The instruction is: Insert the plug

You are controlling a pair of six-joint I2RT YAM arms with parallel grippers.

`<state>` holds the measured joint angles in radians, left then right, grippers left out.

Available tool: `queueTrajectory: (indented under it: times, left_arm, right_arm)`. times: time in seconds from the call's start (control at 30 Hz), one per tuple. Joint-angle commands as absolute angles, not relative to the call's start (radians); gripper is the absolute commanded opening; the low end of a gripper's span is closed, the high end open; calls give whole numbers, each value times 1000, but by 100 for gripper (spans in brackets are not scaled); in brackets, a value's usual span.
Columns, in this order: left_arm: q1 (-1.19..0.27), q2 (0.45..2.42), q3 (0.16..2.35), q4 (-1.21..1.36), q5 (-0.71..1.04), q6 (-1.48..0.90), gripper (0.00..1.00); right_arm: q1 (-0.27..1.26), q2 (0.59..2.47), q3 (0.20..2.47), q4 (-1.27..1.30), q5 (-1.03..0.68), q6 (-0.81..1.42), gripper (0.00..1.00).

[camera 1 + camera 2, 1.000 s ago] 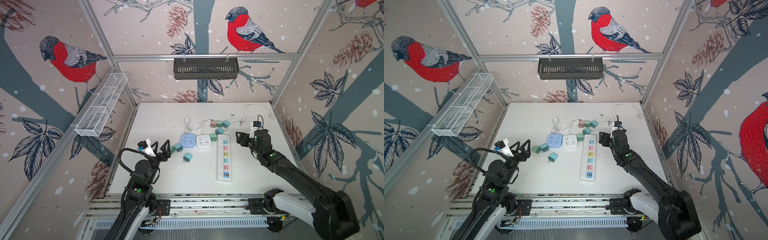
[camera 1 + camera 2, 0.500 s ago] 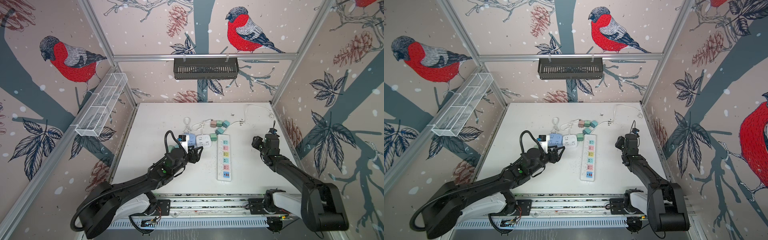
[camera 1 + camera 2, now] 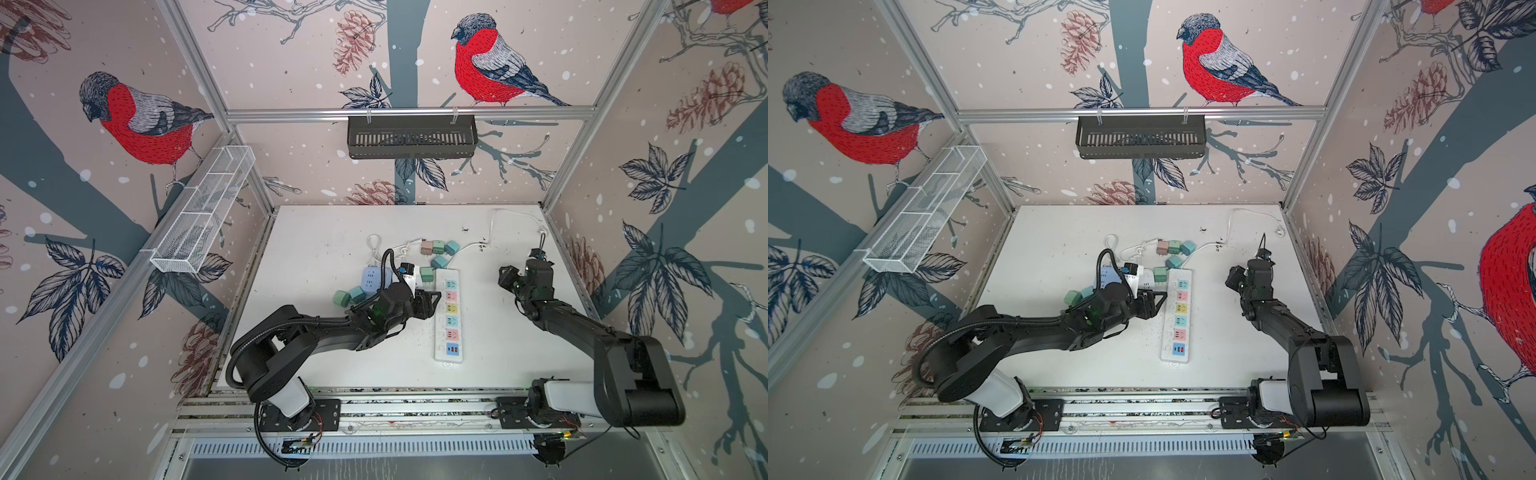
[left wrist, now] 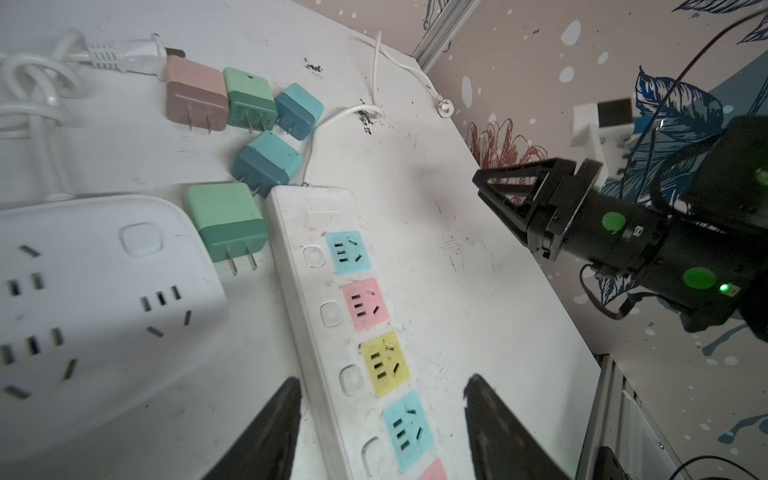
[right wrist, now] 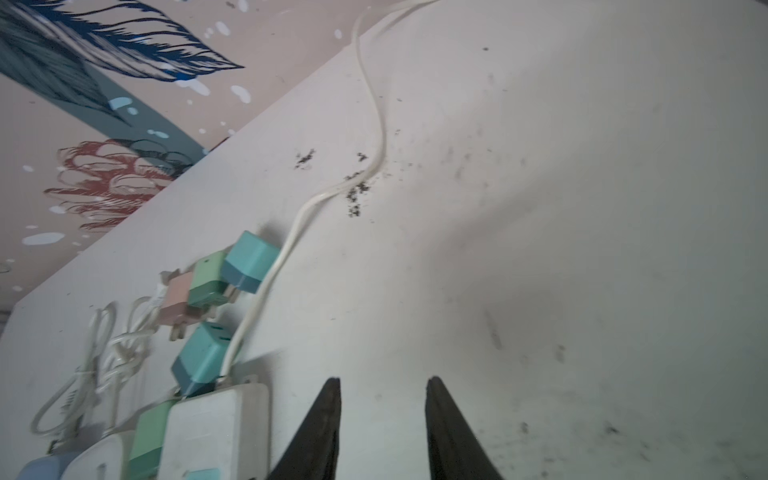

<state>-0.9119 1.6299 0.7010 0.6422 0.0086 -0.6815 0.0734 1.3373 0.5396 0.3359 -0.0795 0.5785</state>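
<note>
Showed every mark of a robotics lab test cell. Stood boxed in by an aluminium frame (image 3: 409, 111) and wall panels (image 3: 137, 120) printed with bullfinches and pine cones, over a white worktop (image 3: 324, 232). Housed a left arm (image 3: 316, 328) and a right arm (image 3: 582, 328), mounted on a slotted base rail (image 3: 415, 405). Carried a wire basket (image 3: 199, 220) and a black tray (image 3: 411, 139) on the walls, a power strip (image 3: 448, 316) on the worktop.

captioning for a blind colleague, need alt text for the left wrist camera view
The open left pincer hovers over a white power strip with blue, pink and yellow sockets. Five loose plugs, pink, green and blue, lie by its cord end, next to a white socket block. The right pincer points in from across the strip.
</note>
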Motion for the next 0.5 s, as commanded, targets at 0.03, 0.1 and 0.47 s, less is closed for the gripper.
queueTrajectory:
  times: [0.03,0.1,0.47]
  left_arm:
    - [-918,1755,788,694,0,-720,63]
    - [-926,1816,833,665,-49,-725,63]
    - [-933,2011,1050,501,-119,-697,65]
  right_arm:
    - [140,1338,587,279,-98,561,37]
    - [149,1324,581,277,-86,563,37]
    - [228,1258,505,201,8,664,26]
